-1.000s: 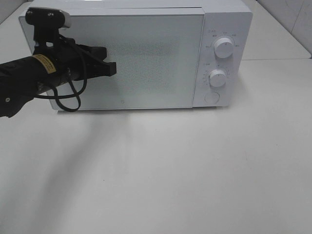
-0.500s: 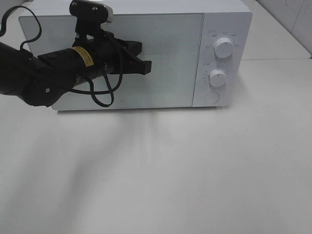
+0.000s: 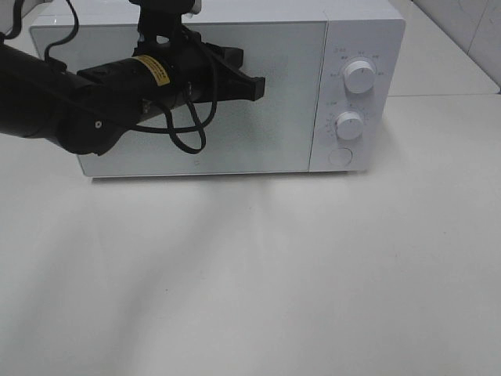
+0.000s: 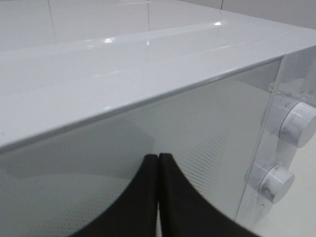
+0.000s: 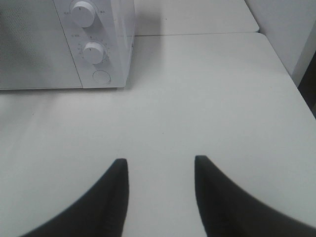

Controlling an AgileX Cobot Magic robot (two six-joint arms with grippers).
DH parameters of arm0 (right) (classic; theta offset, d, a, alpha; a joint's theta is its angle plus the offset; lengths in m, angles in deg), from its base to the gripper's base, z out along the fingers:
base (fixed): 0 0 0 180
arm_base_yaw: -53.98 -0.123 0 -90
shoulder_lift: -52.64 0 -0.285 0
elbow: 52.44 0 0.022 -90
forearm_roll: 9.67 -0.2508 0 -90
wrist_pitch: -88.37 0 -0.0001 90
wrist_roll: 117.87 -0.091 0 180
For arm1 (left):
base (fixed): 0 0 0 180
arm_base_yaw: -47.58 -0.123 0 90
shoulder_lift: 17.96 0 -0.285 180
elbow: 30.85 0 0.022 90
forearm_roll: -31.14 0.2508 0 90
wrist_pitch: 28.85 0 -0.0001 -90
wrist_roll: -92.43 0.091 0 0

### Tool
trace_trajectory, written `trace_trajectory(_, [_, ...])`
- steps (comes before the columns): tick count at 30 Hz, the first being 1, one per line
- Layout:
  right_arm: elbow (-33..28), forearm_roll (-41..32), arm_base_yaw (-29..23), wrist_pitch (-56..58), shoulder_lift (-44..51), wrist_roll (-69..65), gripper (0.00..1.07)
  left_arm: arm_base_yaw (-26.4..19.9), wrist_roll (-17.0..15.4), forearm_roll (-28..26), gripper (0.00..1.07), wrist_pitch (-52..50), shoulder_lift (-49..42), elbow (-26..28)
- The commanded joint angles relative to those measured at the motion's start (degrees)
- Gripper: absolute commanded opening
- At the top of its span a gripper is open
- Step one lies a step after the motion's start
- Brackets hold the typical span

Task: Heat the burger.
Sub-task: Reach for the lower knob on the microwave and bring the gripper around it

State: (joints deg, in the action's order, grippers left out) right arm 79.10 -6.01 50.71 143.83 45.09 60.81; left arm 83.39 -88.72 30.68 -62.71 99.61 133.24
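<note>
The white microwave (image 3: 235, 47) stands at the back of the table with its door (image 3: 274, 117) shut. The burger is not in view. My left gripper (image 3: 257, 88) is shut and empty, held in front of the door's upper middle, pointing toward the control panel. In the left wrist view its fingertips (image 4: 158, 160) are pressed together before the door glass (image 4: 212, 128). My right gripper (image 5: 159, 165) is open and empty above the bare table, out of the exterior view. Upper knob (image 3: 359, 76), lower knob (image 3: 349, 124) and round button (image 3: 339, 156) sit on the panel.
The white table (image 3: 313, 266) stretches in front of the microwave. A tiled wall (image 3: 470, 31) rises at the back right. The microwave's panel also shows in the right wrist view (image 5: 94, 44).
My left arm has swung right and a little up across the microwave door, from its left edge toward the middle. The gripper stays shut.
</note>
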Motion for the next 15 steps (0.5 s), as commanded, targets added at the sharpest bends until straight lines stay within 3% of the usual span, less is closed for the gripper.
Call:
trace_trajectory(1, [-0.40,-0.17,0.29,-0.34,1.49,0.29,0.45,0.97,2.86,-3.15,0.00,4.41,-3.27,0.69])
trace_trajectory(10, [-0.40,-0.17,0.29,-0.34,1.49,0.29,0.45,4.18,3.50,-3.09,0.00,22.46,-10.94,0.69])
trace_trajectory(15, [-0.40,-0.17,0.29,-0.34,1.49,0.29,0.45,6.25,3.50,-3.09,0.00,39.53,-16.50,0.69])
